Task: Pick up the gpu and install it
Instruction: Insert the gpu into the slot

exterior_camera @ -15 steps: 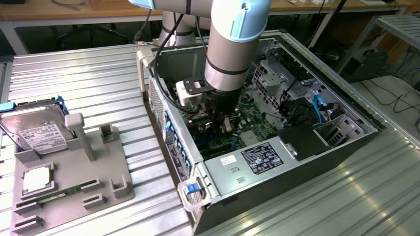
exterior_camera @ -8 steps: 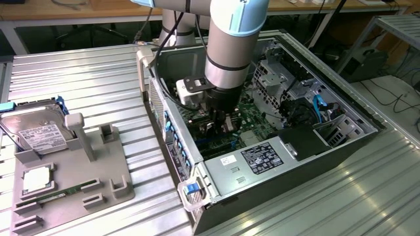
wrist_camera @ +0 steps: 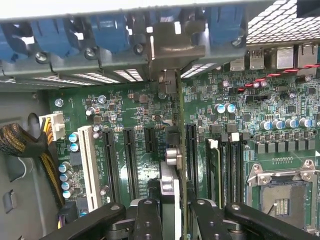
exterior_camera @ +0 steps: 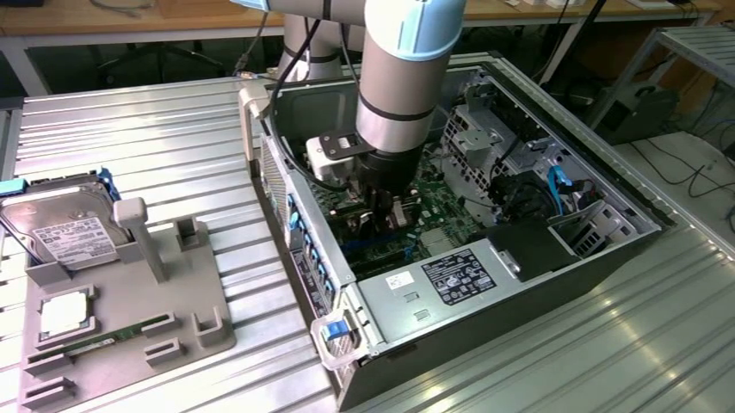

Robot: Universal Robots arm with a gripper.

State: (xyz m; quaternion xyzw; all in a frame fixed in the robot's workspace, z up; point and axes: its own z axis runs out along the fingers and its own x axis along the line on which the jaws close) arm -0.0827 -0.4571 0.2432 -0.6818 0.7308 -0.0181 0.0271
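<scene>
Gripper (wrist_camera: 176, 212) clenched on gpu (wrist_camera: 169, 182), card edge-on btwn fingers (wrist_camera: 148, 220), standing upright over circuit board (wrist_camera: 125, 102) amid its long slots. Card's bracket end at board's far edge, by blue clips (wrist_camera: 107, 27) of pc case (exterior_camera: 517, 292).

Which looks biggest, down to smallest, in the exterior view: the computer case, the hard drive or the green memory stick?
1. computer case
2. hard drive
3. green memory stick
No close calls.
</scene>
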